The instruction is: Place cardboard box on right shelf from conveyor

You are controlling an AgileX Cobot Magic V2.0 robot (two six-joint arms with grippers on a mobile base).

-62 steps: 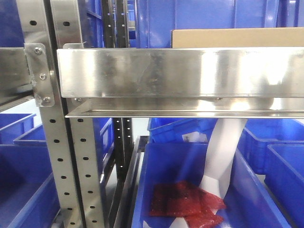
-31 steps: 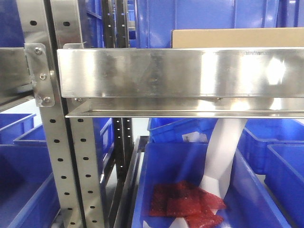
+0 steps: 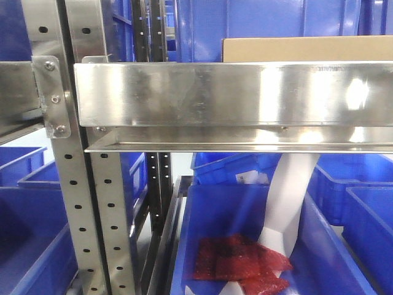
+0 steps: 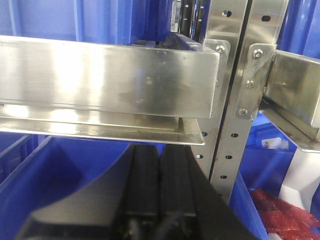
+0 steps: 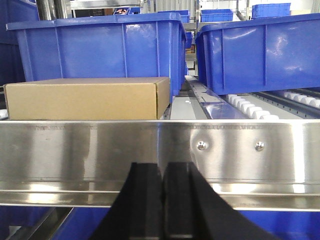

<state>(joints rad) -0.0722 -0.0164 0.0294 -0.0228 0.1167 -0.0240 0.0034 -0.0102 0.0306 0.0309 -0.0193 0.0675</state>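
The tan cardboard box (image 3: 307, 49) rests on the right shelf (image 3: 233, 92), behind its broad steel front lip; only its top strip shows in the front view. The right wrist view has the box (image 5: 85, 97) lying flat at the left on that shelf (image 5: 75, 150). My right gripper (image 5: 162, 167) is shut and empty, low in front of the lip and apart from the box. My left gripper (image 4: 159, 150) is shut and empty too, just under a steel shelf lip (image 4: 110, 75). The conveyor shows at the right of the right wrist view.
Large blue bins (image 5: 100, 50) stand behind the box on the shelf. Perforated steel uprights (image 3: 86, 203) are at the left. Below the shelf, a blue bin (image 3: 215, 233) holds red packets (image 3: 242, 261) and a white paper strip (image 3: 285, 196).
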